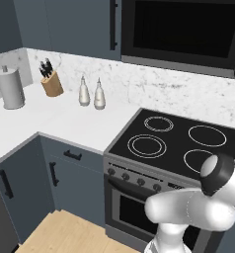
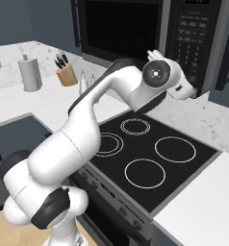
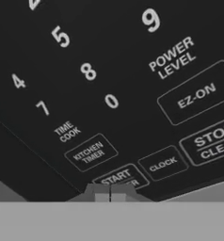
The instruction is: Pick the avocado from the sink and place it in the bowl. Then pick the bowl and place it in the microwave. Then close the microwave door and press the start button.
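The microwave (image 2: 135,29) hangs above the stove, and its door (image 1: 183,29) is shut, with dark glass. My gripper (image 2: 194,93) is raised to the bottom of the keypad (image 2: 196,29) on the microwave's right side. In the hand view the two fingertips (image 3: 102,193) are pressed together, shut on nothing. They sit right at the lower edge of the START button (image 3: 117,178), with CLOCK (image 3: 163,164) and STOP/CLEAR (image 3: 212,141) to its right. The avocado, the bowl and the sink are out of view.
Below the arm lies a black cooktop (image 1: 174,143) with a knob row (image 1: 139,180). The white counter (image 1: 50,123) to the left holds a knife block (image 1: 52,83), two bottles (image 1: 91,94) and a paper towel roll (image 1: 11,88).
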